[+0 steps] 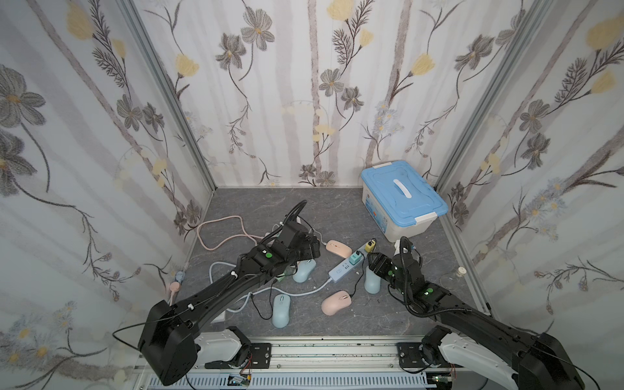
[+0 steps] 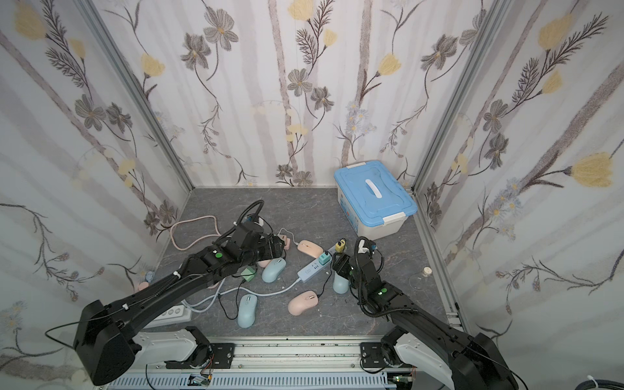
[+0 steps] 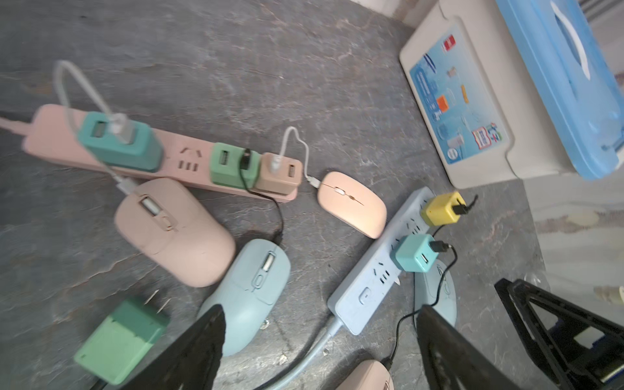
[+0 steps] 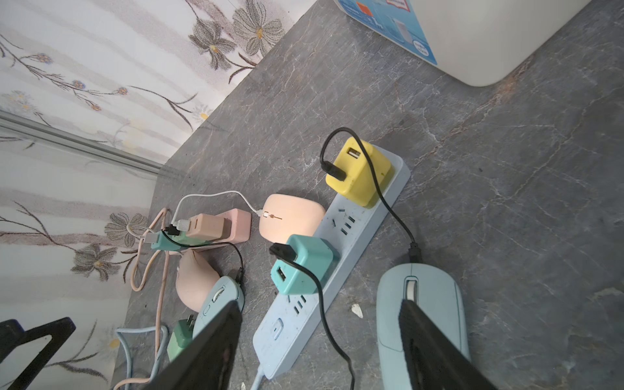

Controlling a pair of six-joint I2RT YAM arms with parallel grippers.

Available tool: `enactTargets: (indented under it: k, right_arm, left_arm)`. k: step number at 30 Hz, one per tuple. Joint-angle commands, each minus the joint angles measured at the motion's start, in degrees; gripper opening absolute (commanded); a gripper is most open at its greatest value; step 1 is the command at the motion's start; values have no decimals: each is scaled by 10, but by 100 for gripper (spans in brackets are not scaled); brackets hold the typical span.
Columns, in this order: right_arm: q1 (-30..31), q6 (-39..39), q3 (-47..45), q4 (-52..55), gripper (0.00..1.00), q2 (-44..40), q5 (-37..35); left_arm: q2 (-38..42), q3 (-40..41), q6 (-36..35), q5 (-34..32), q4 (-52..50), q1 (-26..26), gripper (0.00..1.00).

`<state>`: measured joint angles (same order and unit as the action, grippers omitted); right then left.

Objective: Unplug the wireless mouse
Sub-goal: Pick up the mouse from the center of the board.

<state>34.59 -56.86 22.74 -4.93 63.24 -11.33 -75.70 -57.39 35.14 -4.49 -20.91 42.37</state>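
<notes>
Several mice lie plugged in by cables. On the blue power strip (image 1: 347, 266) stand a yellow charger (image 4: 363, 175) and a teal charger (image 4: 304, 263). A black cable runs from the yellow charger to a blue mouse (image 4: 445, 304). My right gripper (image 4: 320, 337) hangs open over that mouse and the strip's switch end, holding nothing. My left gripper (image 3: 320, 337) is open above the table between another blue mouse (image 3: 250, 297) and the blue strip. The pink power strip (image 3: 189, 158) feeds a flat pink mouse (image 3: 354, 202), a rounded pink mouse (image 3: 175, 233) and the blue mouse.
A blue-lidded storage box (image 1: 401, 199) stands at the back right. A loose green charger (image 3: 121, 341) lies by my left gripper. Nearer the front lie a pink mouse (image 1: 336, 302) and a blue mouse (image 1: 281, 310) with trailing cables. Patterned walls close in three sides.
</notes>
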Motion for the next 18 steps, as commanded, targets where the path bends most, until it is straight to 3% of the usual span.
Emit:
enactTargets:
  k: [1, 9, 13, 18]
  right_arm:
    - [-1, 11, -19, 18, 75, -22, -16]
    - [-2, 15, -48, 20, 78, -53, 8]
    - [-1, 17, -50, 13, 78, -43, 14]
    - [-2, 14, -52, 7, 79, -33, 16]
  left_arm:
    - [-46, -16, -67, 24, -2, 37, 88]
    - [-94, 28, -115, 63, -19, 125, 93]
    - [-106, 31, -128, 48, -15, 161, 95]
    - [-175, -2, -139, 24, -31, 191, 95]
